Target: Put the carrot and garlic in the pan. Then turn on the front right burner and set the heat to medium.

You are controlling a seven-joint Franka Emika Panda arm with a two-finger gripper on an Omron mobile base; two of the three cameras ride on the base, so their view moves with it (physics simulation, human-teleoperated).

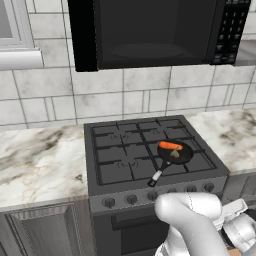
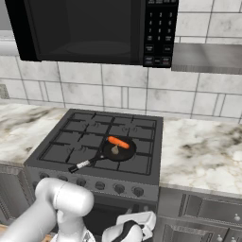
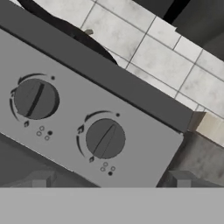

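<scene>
While the carrot point(image 1: 171, 146) lies crosswise in the pan point(image 1: 176, 152) beside the garlic point(image 1: 174, 154), the pan's handle point(image 1: 156, 175) points front-left; the gripper's jaw state cannot be told.

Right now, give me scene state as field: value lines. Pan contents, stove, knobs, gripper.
pan: on the stove's front right burner, handle toward the front edge
carrot: lying in the pan, along its far side
garlic: in the pan, just in front of the carrot
stove: no flame seen on any burner
knobs: two close in the hand view, left knob, right knob
gripper: low in front of the knob panel, fingertips barely showing; open or shut not clear
</scene>
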